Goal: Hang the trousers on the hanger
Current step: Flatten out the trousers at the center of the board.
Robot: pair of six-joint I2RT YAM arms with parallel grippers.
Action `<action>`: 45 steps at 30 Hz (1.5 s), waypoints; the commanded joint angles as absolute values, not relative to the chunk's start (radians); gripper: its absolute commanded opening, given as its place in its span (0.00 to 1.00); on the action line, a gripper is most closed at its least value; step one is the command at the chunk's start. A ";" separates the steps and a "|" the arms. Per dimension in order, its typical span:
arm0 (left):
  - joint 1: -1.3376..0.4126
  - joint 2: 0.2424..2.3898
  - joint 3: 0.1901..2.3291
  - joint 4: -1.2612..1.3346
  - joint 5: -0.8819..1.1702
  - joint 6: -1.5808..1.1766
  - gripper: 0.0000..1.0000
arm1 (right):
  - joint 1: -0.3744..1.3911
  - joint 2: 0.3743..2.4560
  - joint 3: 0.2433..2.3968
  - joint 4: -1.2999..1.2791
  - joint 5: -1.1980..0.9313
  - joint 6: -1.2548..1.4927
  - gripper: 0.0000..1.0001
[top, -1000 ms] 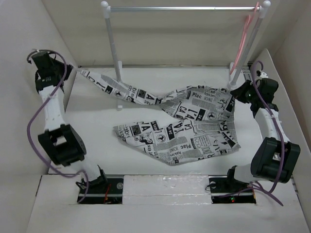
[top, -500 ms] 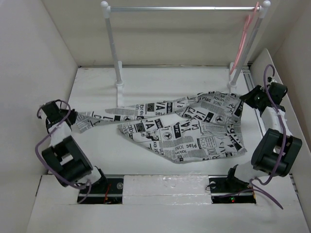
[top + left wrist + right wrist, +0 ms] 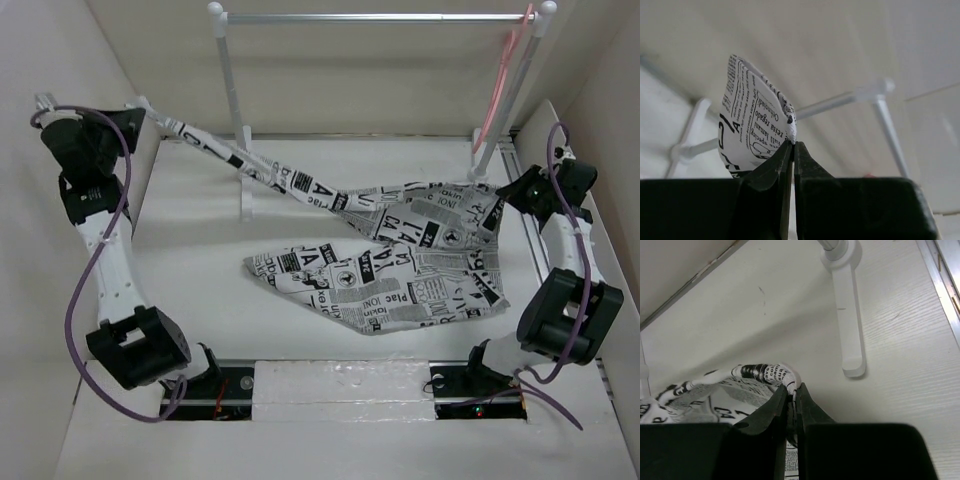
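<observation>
Grips the trousers [image 3: 400, 260] at both ends, right now. Hoists one leg end high at the far left in the left gripper [image 3: 792, 144], well above the table [image 3: 200, 290]. From the left wrist view, looks solid: fingers pressed together on a folded corner of printed cloth, which stands up past the tips. Pinches the opposite end at the right in the right gripper [image 3: 794, 387], lower than the left, but well clear of the table surface. There too, has the fingers closed on a rolled edge of cloth, with the foot of the right post [image 3: 847, 305] lying just beyond on the white boards.

Pulls the raised leg into a taut band, sloping down from the far left, crossing the left post [image 3: 232, 90] in the top view and running on toward the middle of the table. Lets the other leg and the seat lie spread flat on the table, nearer than the taut band and mostly in the right half.

And over at the far right, shows the hanger [image 3: 497, 95], pink, hooked on the right end of the rail [image 3: 380, 17], dangling beside the right post, just above the right end of the cloth and apart from it.
</observation>
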State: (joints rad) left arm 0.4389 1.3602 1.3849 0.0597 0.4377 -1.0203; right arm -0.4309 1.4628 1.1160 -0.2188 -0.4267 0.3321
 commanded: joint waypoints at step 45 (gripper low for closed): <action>0.611 1.631 0.658 0.620 0.562 -0.840 0.00 | -0.457 1.881 1.471 -0.290 -0.272 0.192 0.00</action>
